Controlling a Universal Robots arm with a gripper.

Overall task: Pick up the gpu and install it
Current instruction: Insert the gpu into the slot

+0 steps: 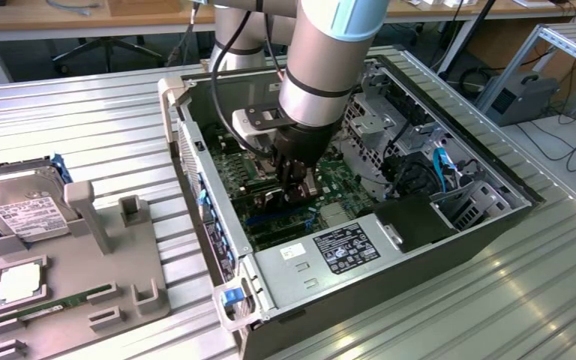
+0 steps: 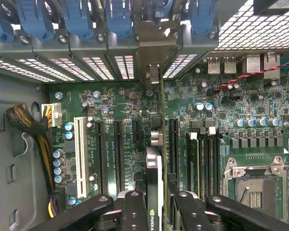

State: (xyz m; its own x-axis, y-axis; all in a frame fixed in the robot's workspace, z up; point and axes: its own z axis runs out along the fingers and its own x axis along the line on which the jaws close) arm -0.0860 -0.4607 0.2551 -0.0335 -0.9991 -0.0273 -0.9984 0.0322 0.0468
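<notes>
The only brand that can be read is the NVIDIA mark on the edge of the gpu [image 2: 153, 185], whereas the fine white print on the green motherboard [image 2: 120, 106], the power supply's label [image 1: 346, 249] and the hard drive's white label [image 1: 26, 216] are too small to read.

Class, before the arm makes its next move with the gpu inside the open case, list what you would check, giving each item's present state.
1. The gpu is clamped by the gripper: ok.
2. The card runs parallel to the motherboard slots: ok.
3. Its silver bracket sits at the rear slot openings: ok.
4. The card edge is seated in a slot: cannot tell.
5. The cable bundle lies apart from the card: ok.
</notes>
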